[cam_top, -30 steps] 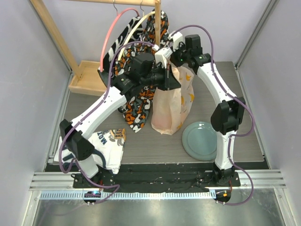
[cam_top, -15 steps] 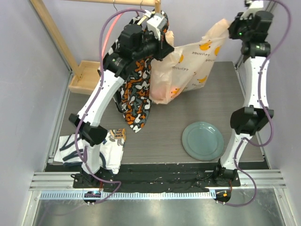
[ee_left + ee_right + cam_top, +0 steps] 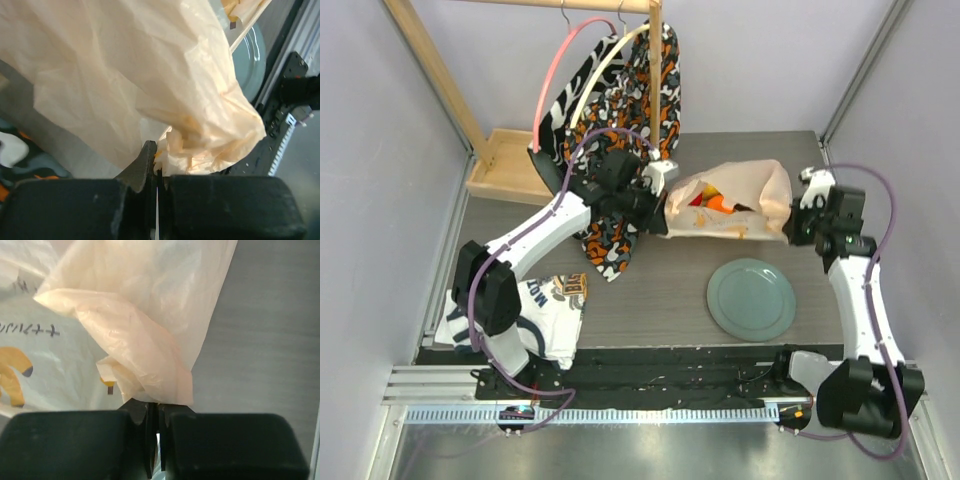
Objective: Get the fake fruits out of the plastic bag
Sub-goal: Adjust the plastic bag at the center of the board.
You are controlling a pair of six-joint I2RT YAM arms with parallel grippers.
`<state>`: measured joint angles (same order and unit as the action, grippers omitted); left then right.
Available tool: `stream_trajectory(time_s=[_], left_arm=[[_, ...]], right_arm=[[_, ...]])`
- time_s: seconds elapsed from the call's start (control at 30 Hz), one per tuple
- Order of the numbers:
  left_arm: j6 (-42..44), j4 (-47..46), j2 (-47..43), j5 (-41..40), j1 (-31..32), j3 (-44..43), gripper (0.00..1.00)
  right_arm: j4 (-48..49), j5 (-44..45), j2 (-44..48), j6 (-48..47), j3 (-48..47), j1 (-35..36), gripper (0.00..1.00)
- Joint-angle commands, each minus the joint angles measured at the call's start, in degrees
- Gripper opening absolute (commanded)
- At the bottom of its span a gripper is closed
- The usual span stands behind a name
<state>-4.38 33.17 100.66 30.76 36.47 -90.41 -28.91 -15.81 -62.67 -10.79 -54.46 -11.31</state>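
1. Fruits: orange and red shapes show inside the bag. The bag is stretched sideways, low at the table, just beyond the plate.
2. Step, as I judge it: the bag is spread by both ends and the fruits are not yet out. Next calls for tipping it or widening its mouth.
3. The left gripper is pinched tight on bunched bag plastic. So is the right gripper.
4. Both arms reach low and face each other across the bag.

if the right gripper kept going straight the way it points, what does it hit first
The plastic bag it pinches: the right gripper would likely push straight into the bunched film. What lies behind that is hidden.
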Motion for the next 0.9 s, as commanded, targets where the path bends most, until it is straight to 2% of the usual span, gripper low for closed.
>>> stream_trajectory(time_s=[0.0, 0.03, 0.07, 0.13, 0.17, 0.2, 0.23, 0.3, 0.37, 0.5, 0.53, 0.57, 0.63, 0.7, 0.73, 0.83, 0.87], left_arm=[[-3.0, -3.5, -8.1, 2.8, 1.6, 4.4, 0.00], [-3.3, -4.0, -8.5, 3.2, 1.8, 4.9, 0.02], [-3.7, -4.2, -8.8, 3.3, 2.4, 5.9, 0.07], [-4.3, -4.5, -10.0, 3.5, 2.6, 6.1, 0.09], [-4.7, -4.4, -10.4, 3.3, 2.6, 5.7, 0.13], [-4.8, -4.4, -10.8, 2.8, 2.6, 5.2, 0.18], [-4.7, -4.5, -11.6, 1.9, 2.6, 4.8, 0.22], [-4.9, -4.8, -12.2, 1.1, 2.6, 3.9, 0.31], [-5.1, -5.0, -12.3, 0.9, 2.6, 3.7, 0.38], [-6.1, -6.0, -12.2, 0.9, 2.6, 4.2, 0.43], [-6.5, -6.2, -11.9, 0.9, 2.6, 4.2, 0.43], [-6.8, -6.4, -11.7, 1.0, 2.5, 4.1, 0.42], [-6.8, -6.9, -11.1, 1.0, 2.5, 3.6, 0.41], [-6.4, -6.5, -10.1, 1.1, 2.5, 2.4, 0.32], [-5.3, -6.0, -9.9, 1.2, 2.5, 1.8, 0.19], [-2.0, -3.4, -8.6, 1.1, 2.5, -0.7, 0.00], [0.3, -2.7, -8.4, 0.6, 2.5, -1.1, 0.00]], right_arm=[[-9.1, 2.0, 9.5, -5.6, 3.9, -0.2, 0.23], [-11.3, 1.7, 10.3, -6.3, 2.7, -0.2, 0.30], [-13.3, 0.4, 11.3, -7.7, 1.3, -0.2, 0.44], [-19.4, -2.2, 11.8, -9.0, -5.9, -0.2, 0.54], [-23.3, -4.2, 11.2, -11.0, -9.2, -0.2, 0.61], [-25.4, -9.8, 10.8, -12.0, -12.7, -0.2, 0.64], [-26.9, -12.2, 10.1, -12.7, -19.6, -0.2, 0.67], [-28.7, -17.6, 8.4, -12.2, -26.8, -0.2, 0.73], [-26.7, -20.6, 7.2, -10.1, -28.9, -0.2, 0.74], [-22.0, -23.1, 1.4, -7.4, -28.3, 2.7, 0.69], [-21.5, -21.5, 0.0, -7.9, -28.5, 4.5, 0.65], [-21.3, -20.4, -1.3, -9.0, -28.7, 6.6, 0.56], [-22.0, -17.1, -5.7, -12.9, -29.0, 14.9, 0.49], [-22.3, -14.8, -9.0, -14.3, -28.4, 20.9, 0.40], [-21.6, -13.7, -11.8, -13.5, -27.9, 21.9, 0.33], [-13.7, -8.2, -14.9, -8.8, -25.1, 23.7, 0.26], [-9.5, -5.0, -17.0, -7.6, -24.6, 23.7, 0.25]])
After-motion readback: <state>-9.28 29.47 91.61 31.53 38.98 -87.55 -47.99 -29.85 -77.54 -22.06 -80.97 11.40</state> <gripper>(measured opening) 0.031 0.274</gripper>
